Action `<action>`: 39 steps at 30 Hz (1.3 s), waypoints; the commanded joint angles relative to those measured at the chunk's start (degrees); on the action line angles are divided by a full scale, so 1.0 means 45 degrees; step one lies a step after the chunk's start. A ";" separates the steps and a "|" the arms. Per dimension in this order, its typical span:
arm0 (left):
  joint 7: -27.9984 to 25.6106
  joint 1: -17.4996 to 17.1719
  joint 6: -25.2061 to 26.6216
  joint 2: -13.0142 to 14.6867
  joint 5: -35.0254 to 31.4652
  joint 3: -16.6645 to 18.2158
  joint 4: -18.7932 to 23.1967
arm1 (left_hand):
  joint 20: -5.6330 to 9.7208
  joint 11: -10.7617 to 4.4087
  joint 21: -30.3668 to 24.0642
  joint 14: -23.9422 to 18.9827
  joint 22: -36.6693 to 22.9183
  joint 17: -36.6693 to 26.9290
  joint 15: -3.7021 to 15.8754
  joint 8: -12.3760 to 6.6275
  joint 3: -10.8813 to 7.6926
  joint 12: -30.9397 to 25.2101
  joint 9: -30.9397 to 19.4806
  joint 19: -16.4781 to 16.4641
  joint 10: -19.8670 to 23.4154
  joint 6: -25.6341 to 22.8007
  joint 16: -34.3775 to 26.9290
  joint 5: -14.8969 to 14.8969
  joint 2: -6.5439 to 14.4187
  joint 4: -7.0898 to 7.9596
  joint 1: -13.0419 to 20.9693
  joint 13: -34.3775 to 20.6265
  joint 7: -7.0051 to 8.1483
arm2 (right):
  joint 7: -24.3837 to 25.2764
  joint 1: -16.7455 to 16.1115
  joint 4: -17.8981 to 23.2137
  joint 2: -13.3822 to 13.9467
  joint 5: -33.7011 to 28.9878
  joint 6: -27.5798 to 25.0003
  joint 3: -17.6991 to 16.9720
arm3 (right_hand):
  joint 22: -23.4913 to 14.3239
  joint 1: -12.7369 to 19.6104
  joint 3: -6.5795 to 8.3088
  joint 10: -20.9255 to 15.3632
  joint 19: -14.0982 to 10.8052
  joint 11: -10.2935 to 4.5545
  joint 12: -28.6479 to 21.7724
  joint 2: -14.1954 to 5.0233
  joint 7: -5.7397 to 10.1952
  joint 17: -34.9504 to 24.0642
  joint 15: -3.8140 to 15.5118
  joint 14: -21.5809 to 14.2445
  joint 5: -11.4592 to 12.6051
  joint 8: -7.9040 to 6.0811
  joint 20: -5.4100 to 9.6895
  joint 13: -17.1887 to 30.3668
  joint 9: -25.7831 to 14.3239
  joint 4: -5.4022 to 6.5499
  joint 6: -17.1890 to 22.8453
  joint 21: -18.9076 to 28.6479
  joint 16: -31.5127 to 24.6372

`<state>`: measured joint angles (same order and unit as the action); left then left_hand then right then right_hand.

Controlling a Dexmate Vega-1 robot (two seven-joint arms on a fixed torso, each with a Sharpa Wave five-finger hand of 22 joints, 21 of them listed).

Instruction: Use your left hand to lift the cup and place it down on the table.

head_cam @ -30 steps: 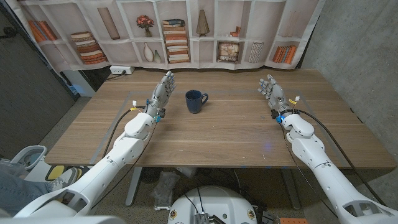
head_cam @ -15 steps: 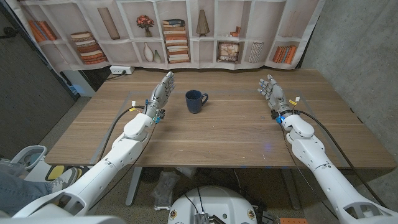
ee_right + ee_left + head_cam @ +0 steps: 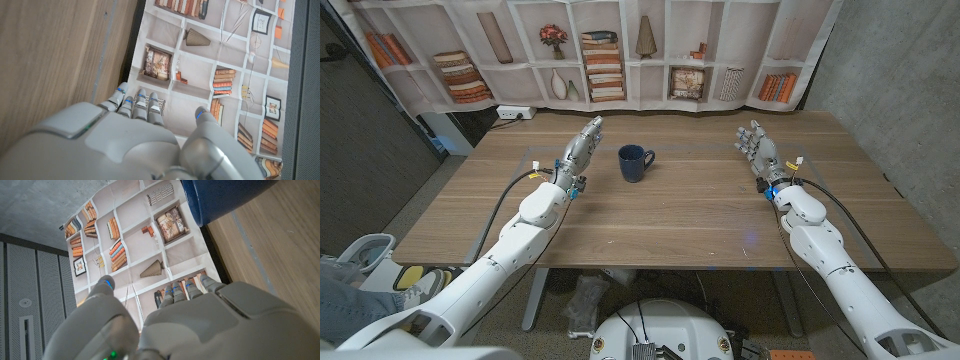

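1. The dark blue glazed ceramic cup [image 3: 635, 162] stands upright on the brown wood-grain table [image 3: 670, 215], its loop handle turned away from the left hand [image 3: 579, 152]. In the left wrist view the cup [image 3: 225, 197] is cut off at the picture's edge, so only part of its smooth rounded wall shows there.
2. The grey, hard-shelled left hand is held on edge above the table, a little to the left of the cup, on the side opposite the handle, its palm turned toward the cup. A clear gap lies between them; nothing touches.
3. Its fingers are straight and reach past the cup's far side. It holds nothing. In the left wrist view the hand's [image 3: 200, 325] smooth rounded palm covers most of the fingers, so only the fingertips [image 3: 180, 290], banded in blue, peek over it.
4. The right hand [image 3: 756, 146], of the same grey plastic-looking shell, is held well apart from the cup on the handle side, near the table's far edge. Its fingers are spread slightly and hold nothing.
5. In the right wrist view the hand's [image 3: 135, 145] back hides the palm; the hand does not touch the wood.
6. Beyond both hands hangs a rippled printed backdrop of white bookshelves [image 3: 610, 50], with pictured books and vases, too small to read.
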<state>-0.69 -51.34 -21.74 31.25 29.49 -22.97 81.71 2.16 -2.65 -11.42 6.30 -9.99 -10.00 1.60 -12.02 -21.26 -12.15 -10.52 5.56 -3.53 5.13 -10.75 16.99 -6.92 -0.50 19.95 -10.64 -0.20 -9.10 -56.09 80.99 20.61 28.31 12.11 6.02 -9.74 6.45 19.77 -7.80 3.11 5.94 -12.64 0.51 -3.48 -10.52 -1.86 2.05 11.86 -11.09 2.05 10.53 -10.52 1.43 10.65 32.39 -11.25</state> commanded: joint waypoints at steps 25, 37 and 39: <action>-0.1491 -0.0261 0.0323 0.0486 -0.1722 -0.0184 0.0859 | 0.0453 0.0059 0.0154 0.0791 -0.0041 -0.0099 -0.0269 0.0213 0.0091 0.0240 -0.0125 0.0577 -0.0963 0.1045 0.0146 0.0154 -0.0551 -0.1360 0.2020 -0.0121 0.0239 | 0.0003 -0.0088 -0.0055 0.0017 0.0143 0.0312 0.0005 | -0.0044 0.0247 -0.0039 -0.0154 -0.0129 -0.0025 -0.0027 -0.0116 0.0035 -0.0054 -0.0006 -0.0105 -0.0053 -0.0082 0.0537 0.0030 -0.0053 -0.0201 0.0153 -0.0170 -0.0050; -0.1519 -0.0156 0.0342 0.0640 -0.2129 -0.0315 0.0872 | 0.0340 0.0285 0.0165 0.1287 -0.0059 -0.0130 -0.0402 0.0305 0.0521 0.0327 -0.0140 0.0904 -0.1732 0.1705 0.0147 0.0158 -0.0818 -0.1683 0.2354 -0.0160 0.0215 | -0.0101 0.0037 -0.0125 -0.0014 0.0237 0.0353 -0.0039 | -0.0047 0.0256 -0.0073 -0.0154 -0.0151 -0.0054 -0.0020 -0.0129 0.0037 -0.0061 -0.0009 -0.0127 -0.0073 -0.0081 0.0534 0.0031 -0.0054 -0.0236 0.0180 -0.0235 -0.0055; -0.1579 -0.0149 0.0363 0.0640 -0.2197 -0.0327 0.0879 | 0.0341 0.0299 0.0160 0.1297 -0.0059 -0.0131 -0.0413 0.0296 0.0550 0.0322 -0.0140 0.0905 -0.1754 0.1705 0.0142 0.0157 -0.0830 -0.1694 0.2360 -0.0163 0.0229 | -0.0103 0.0068 -0.0155 -0.0033 0.0245 0.0363 -0.0043 | -0.0047 0.0257 -0.0078 -0.0159 -0.0155 -0.0051 -0.0021 -0.0131 0.0039 -0.0062 -0.0013 -0.0130 -0.0075 -0.0079 0.0533 0.0032 -0.0054 -0.0240 0.0179 -0.0245 -0.0055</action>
<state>-7.18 -52.40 -20.36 33.67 21.23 -24.02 85.45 1.95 -1.44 -10.80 9.89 -9.99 -10.28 0.10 -10.69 -18.96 -10.80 -11.08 9.05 -9.49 9.73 -10.29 17.49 -10.47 -8.02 29.97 -11.08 0.93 -9.16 -56.30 80.76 20.68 29.14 13.43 5.98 -9.73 7.05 19.38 -8.09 2.50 5.62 -12.64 -0.09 -3.27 -10.52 -1.64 1.84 11.64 -11.09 2.05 10.52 -10.52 0.55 10.86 31.34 -11.24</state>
